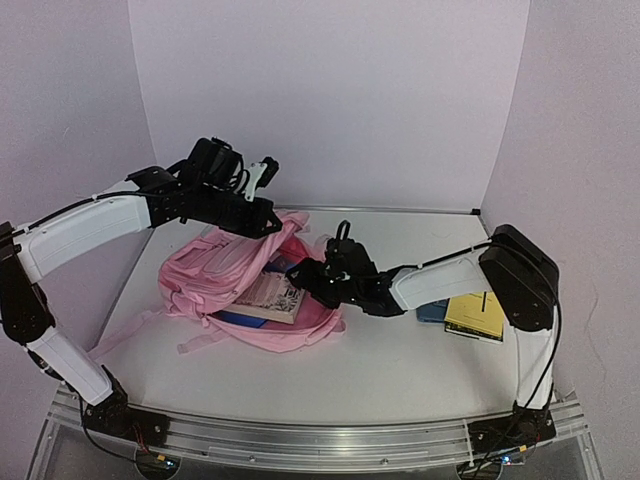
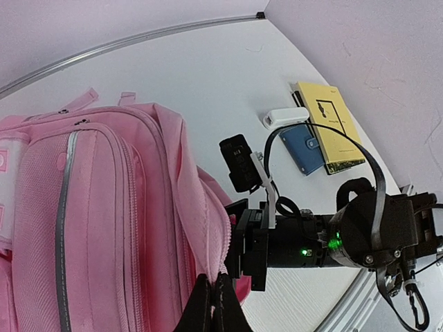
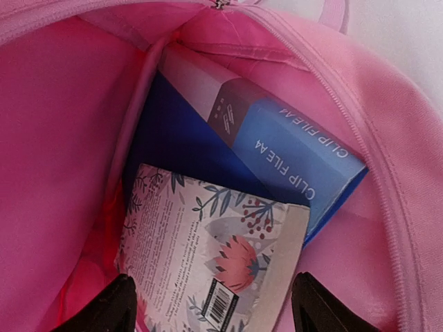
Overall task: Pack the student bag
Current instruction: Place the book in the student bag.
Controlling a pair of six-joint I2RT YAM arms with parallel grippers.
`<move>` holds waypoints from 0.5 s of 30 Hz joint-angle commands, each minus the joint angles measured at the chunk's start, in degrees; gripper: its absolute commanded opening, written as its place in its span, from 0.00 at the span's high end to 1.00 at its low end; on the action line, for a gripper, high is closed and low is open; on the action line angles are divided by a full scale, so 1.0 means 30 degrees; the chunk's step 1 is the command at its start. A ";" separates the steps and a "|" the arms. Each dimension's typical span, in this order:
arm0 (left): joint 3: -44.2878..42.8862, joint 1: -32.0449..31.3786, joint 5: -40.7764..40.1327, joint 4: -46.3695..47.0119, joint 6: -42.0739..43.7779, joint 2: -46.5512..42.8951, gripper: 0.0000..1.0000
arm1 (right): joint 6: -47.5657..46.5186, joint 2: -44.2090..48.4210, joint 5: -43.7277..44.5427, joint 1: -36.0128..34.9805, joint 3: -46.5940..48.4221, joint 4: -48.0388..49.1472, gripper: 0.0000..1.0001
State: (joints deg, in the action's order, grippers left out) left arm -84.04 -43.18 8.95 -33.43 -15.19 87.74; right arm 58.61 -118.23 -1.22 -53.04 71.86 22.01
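The student bag (image 1: 205, 272) lies on its side, pink, its mouth facing right. My left gripper (image 1: 270, 222) is shut on the bag's zip edge (image 2: 220, 259) and holds the flap up; its fingertips (image 2: 199, 308) pinch the pink fabric. My right gripper (image 1: 306, 279) sits at the bag's mouth, open. Inside the bag (image 3: 55, 138), a floral-covered book (image 3: 208, 256) lies on a blue clip file (image 3: 291, 159). The book's near end lies between my right gripper's (image 3: 214, 315) spread fingers (image 3: 104, 311). The book (image 1: 272, 297) and the file (image 1: 238, 319) also show from above.
On the table to the right lie a yellow booklet (image 1: 476, 315) and a blue wallet-like case (image 1: 432, 312). The left wrist view shows the yellow booklet (image 2: 331, 128), the blue case (image 2: 309, 147) and a small white object (image 2: 285, 117) beside them. Bag straps (image 1: 130, 335) trail left. Walls enclose three sides.
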 commanded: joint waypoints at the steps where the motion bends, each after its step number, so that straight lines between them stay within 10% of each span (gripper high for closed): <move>1: -0.0215 0.0314 0.0580 0.2066 -0.0295 -0.1308 1.00 | -0.1156 0.1612 0.0593 -0.0019 -0.0823 -0.0651 0.27; 15: -0.0091 0.0647 0.0715 0.2016 -0.0241 -0.1403 1.00 | -0.0795 0.0336 -0.2359 -0.1236 -0.0421 -0.0985 0.59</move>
State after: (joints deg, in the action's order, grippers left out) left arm -83.48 -41.78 10.46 -32.91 -15.49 86.89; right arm 56.34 -115.10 -5.08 -55.37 66.82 18.40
